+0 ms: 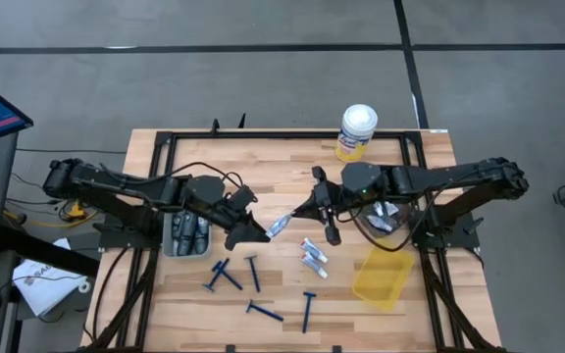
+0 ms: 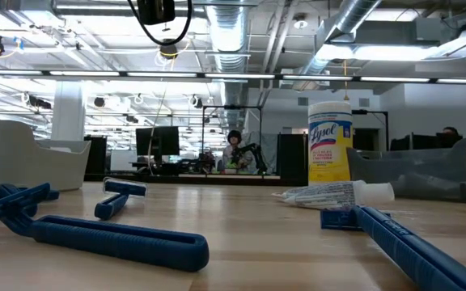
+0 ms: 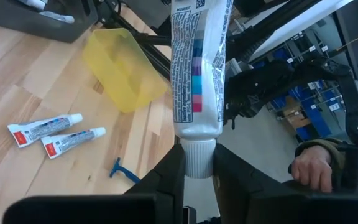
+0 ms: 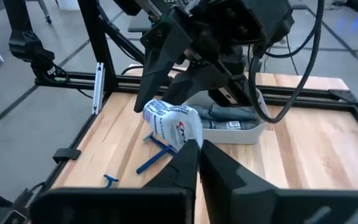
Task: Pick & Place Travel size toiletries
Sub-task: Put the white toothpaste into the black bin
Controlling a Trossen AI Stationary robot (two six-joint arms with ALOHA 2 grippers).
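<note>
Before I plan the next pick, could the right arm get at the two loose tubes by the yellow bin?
Probably not yet. The loose tubes lie uncovered close to the right gripper, but it appears closed on the held tube, whose cap the left gripper clamps. It must release first.

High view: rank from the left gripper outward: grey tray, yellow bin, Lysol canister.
From the left gripper, jaws shut on a tube:
1. Grey tray, beside it toward the left arm's base.
2. Yellow bin, across the table, below the right gripper.
3. Lysol canister, at the table's top edge.
2 and 3 are fairly close.
</note>
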